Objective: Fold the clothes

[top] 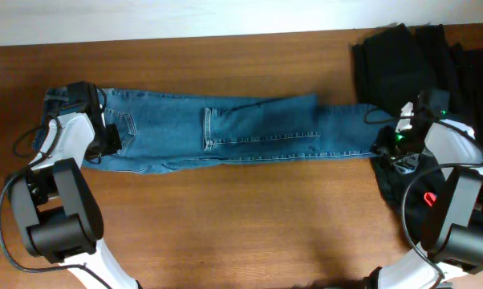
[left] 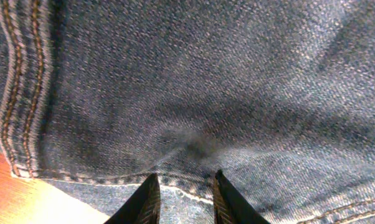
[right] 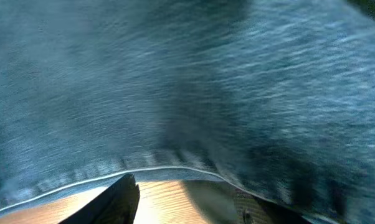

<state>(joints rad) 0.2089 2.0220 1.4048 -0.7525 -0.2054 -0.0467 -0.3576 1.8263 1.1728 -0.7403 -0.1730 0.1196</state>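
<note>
Overhead: jeans (top: 249, 128) lie stretched out lengthwise across the wooden worktop (top: 241, 217), waist end at the left, leg ends at the right. Flat for the most part, some creasing mid-length. One stitched back pocket (top: 123, 126) shows near the waist end.

Left claw (left: 184, 180): at the waist end, on the near edge of the denim. Left wrist view: the two fingertips (left: 147, 199) sit close together, a stitched denim edge runs into the narrow gap between them, and the cloth puckers just above. Reads as clamped on the jeans. Bare wood shows at the lower left corner of that view.

Right claw (top: 383, 148): at the leg-end hem, touching the denim. Right wrist view is blurred; one dark finger (right: 116, 202) shows below the hem edge over wood, and the other side is partly under the cloth, in shadow. The fingers are apart.

Black garments (top: 402, 60) are piled at the far right corner, just beside the leg ends. More dark cloth lies under the right arm, with a small red item (top: 430, 197) there
</note>
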